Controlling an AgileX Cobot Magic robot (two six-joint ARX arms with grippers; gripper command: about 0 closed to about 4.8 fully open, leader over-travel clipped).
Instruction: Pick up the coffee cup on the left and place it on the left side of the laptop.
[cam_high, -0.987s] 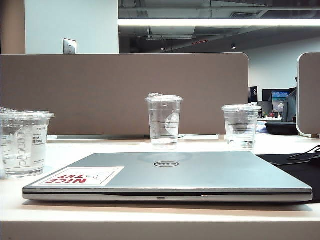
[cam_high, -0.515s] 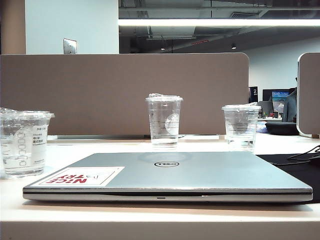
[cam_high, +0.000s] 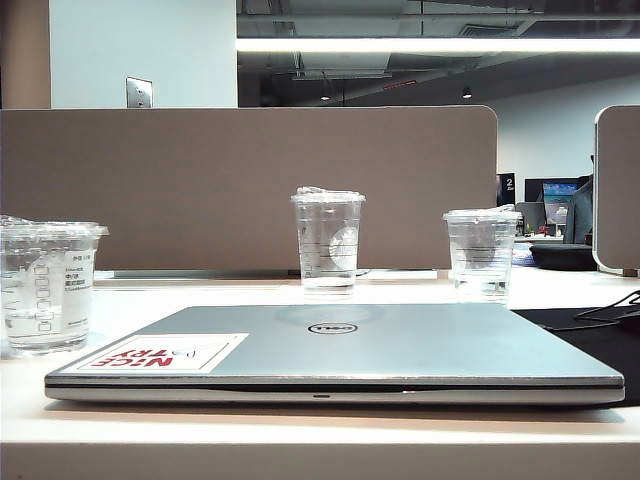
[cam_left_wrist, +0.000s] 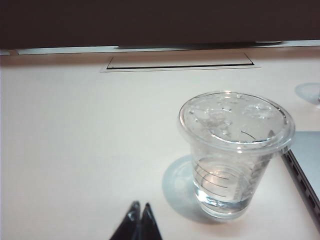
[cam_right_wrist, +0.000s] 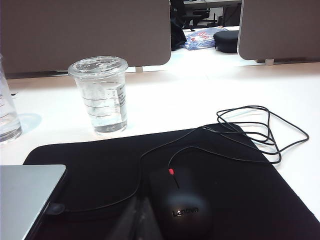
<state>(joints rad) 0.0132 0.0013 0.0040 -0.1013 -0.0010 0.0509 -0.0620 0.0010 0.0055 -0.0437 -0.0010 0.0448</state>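
Coffee cup: clear, lidded, white sticker, checkbox column.

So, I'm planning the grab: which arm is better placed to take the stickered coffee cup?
Probably the left. Its shut hand sits near the coffee cup; the right hand hangs over the mouse pad, across the laptop.

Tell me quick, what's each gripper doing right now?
Left gripper: shut, holding nothing, short of the coffee cup.
Right gripper: looks shut, empty, over the mouse pad.
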